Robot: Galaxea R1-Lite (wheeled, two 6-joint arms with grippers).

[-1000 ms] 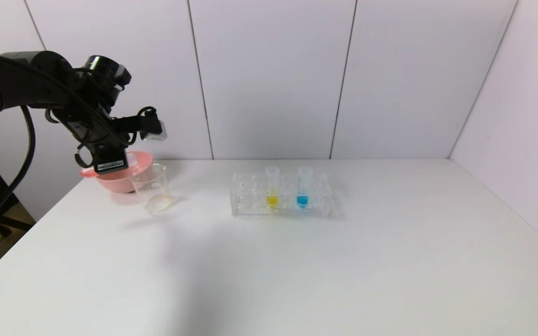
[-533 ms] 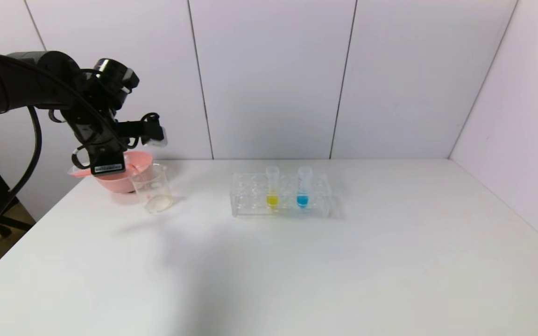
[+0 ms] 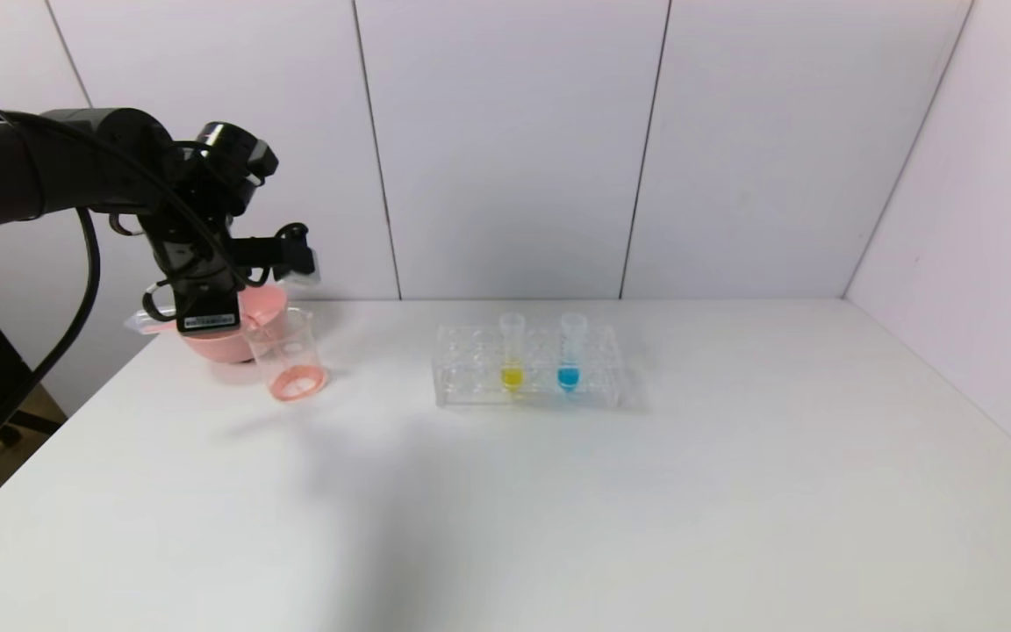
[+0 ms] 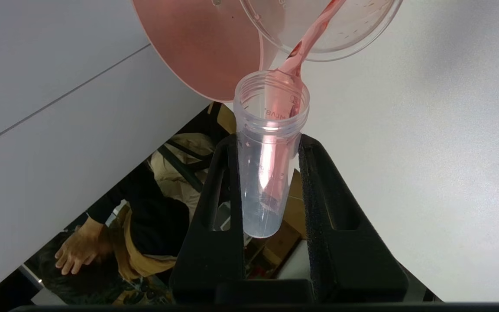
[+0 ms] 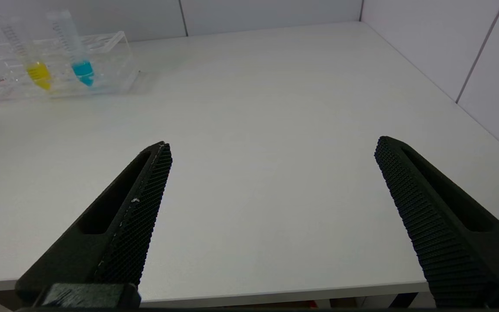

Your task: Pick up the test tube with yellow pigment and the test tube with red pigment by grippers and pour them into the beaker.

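Left gripper [image 4: 267, 182] clamped on test tube with red pigment [image 4: 270, 151], tipped mouth-down over beaker [image 3: 284, 355] at table's left rear. Beaker bottom clear 0.5 s ago, now pink: red pour underway. Test tube with yellow pigment [image 3: 512, 353] in rack [image 3: 470, 386], untouched. Right gripper [image 5: 271, 208] wide open, idle, empty.

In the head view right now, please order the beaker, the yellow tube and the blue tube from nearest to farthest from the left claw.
1. Beaker: just below the left claw, at the table's left.
2. Yellow tube: in the rack, on its left-hand side.
3. Blue tube: in the rack, right of the yellow one.
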